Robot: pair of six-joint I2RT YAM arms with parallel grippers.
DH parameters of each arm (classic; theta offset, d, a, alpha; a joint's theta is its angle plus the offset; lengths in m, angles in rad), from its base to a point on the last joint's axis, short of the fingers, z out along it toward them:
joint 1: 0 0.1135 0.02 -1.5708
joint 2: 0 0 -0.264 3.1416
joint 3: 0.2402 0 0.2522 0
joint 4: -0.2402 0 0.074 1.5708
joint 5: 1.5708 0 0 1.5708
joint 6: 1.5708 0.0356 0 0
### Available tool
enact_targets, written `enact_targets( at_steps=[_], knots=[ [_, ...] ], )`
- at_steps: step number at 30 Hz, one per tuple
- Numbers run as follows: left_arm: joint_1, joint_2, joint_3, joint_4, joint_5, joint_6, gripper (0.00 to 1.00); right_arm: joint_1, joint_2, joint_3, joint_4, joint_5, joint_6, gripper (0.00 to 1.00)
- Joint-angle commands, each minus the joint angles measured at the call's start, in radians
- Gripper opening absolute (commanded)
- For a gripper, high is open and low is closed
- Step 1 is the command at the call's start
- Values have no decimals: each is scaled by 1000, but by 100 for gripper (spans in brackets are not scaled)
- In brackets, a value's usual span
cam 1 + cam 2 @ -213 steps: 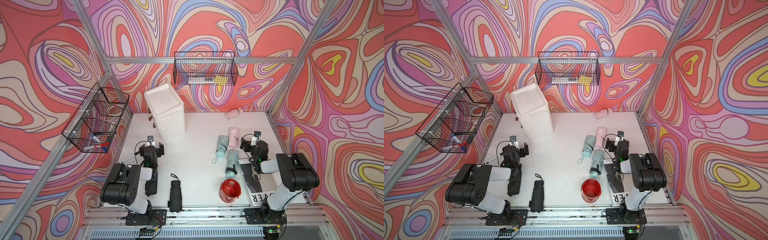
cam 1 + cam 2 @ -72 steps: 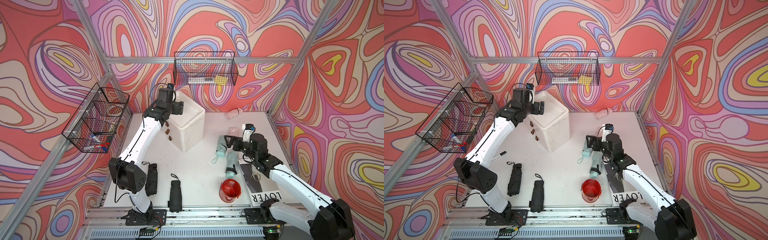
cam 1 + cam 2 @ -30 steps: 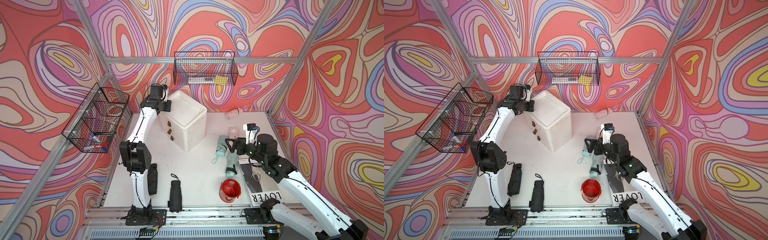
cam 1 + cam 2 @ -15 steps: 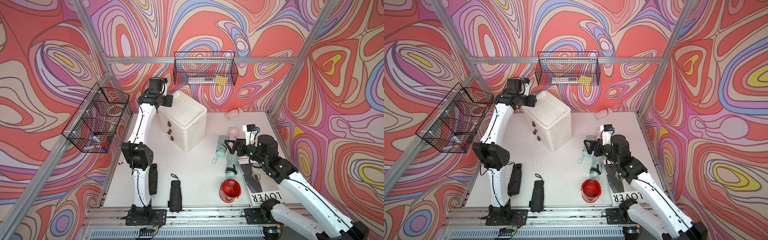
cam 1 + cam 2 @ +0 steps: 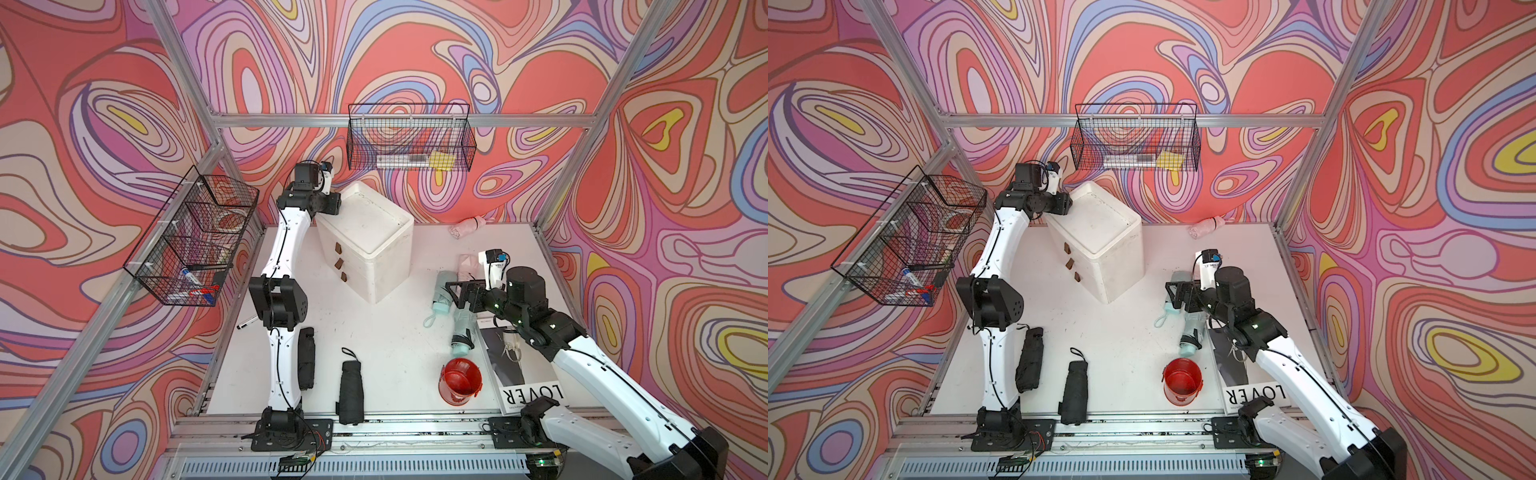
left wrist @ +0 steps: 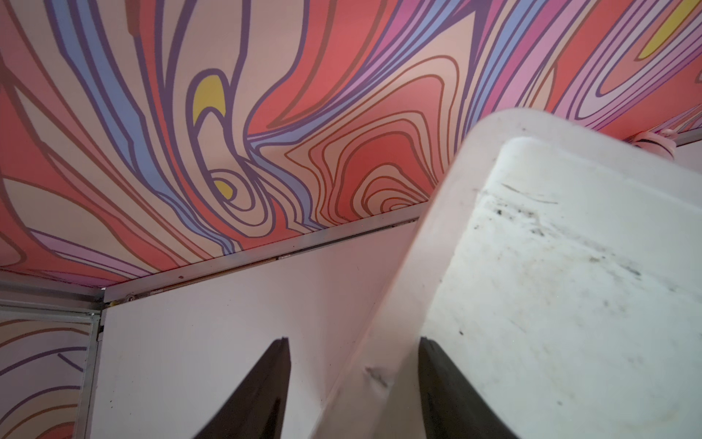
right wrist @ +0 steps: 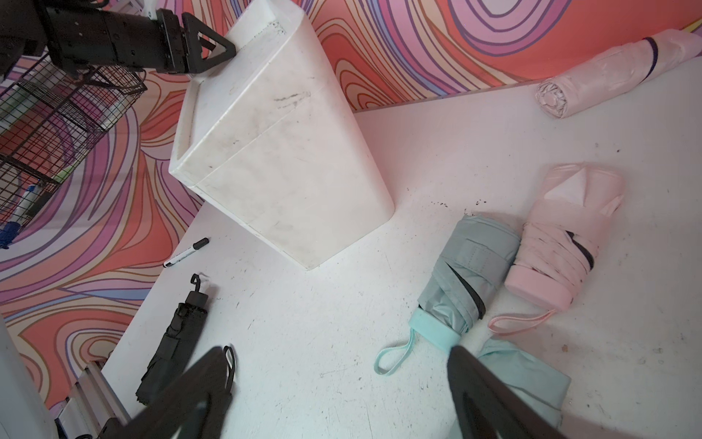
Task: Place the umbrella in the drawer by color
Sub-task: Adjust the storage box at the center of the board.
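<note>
Right tool [image 5: 456,294], spread empty, hovers over the mint folded umbrella [image 7: 467,273]; next, lower and grasp. Left tool [image 6: 353,342], parted, straddles the white plastic drawer cabinet's [image 5: 374,241] far rim.

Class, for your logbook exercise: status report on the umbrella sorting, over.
Left gripper open at drawer unit top corner. Right gripper open above teal umbrella. Drawers shut.

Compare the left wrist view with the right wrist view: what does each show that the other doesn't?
Left wrist only: the drawer unit's rim close up between the left gripper's parted fingers, and the table's rear corner. Right wrist only: a mint umbrella beside the near pink umbrella, a black umbrella, a marker, and the open right gripper. Both: the drawer unit, the left gripper at its top, and the far pink umbrella by the back wall.
</note>
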Motion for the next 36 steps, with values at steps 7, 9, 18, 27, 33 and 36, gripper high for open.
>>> enact_targets(
  at_steps=[7,9,18,27,33,36],
  knots=[
    [-18,81,-96,-162,72,-45,37,4,-138,-17,-115,57,2,93],
    [-18,-1,-236,-107,92,-76,33,4,-150,-43,-130,129,3,93],
    [-41,-400,-730,33,-113,-295,9,4,-148,-123,-24,114,53,90],
    [-156,-672,-940,-131,-300,-780,0,24,-31,-76,114,-46,96,88],
    [-308,-791,-995,-197,-464,-1026,0,107,129,-38,289,-44,86,85],
    [-327,-817,-1021,-182,-499,-1044,0,183,249,-2,391,-19,5,81]
  ],
)
